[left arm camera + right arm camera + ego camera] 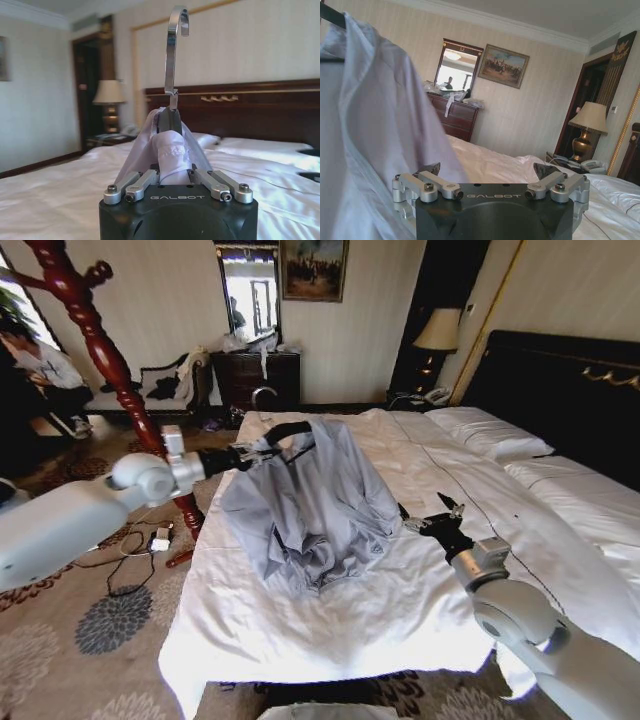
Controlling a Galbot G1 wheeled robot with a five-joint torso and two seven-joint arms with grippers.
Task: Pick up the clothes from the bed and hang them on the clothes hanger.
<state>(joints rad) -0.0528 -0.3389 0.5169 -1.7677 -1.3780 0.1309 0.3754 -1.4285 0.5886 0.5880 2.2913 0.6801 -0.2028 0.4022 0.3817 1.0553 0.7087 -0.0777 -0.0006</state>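
Thin grey-blue cloth, the jacket (305, 510) hung from the black hanger (287, 432), raised above the white bed (400, 610), with its lower folds bunched and seemingly resting on the duvet. The left gripper (243, 456) reached in from the side of the red-brown coat stand (100, 350); in the left wrist view its fingers were pressed together on the neck of the hanger, with the jacket's collar (170, 147) pinched in between, and the metal hook (176, 45) stood straight up from the grip. The right gripper (440, 518) sat low over the bed just beside the jacket's edge, its fingers (550, 172) spread wide and holding nothing; in its own wrist view one sleeve or side panel of the jacket (375, 125) draped close in front of it.

The jacket looked light and limp, so it would probably sag, swing and slide along the smooth hanger arms if tilted. The hanger was the stiff part and, in my judgement, the safest place to carry the load, near the hook where it was gripped. Any grasp on the cloth would likely best take a gathered fold at shoulder or hem, since a single layer could slip free.
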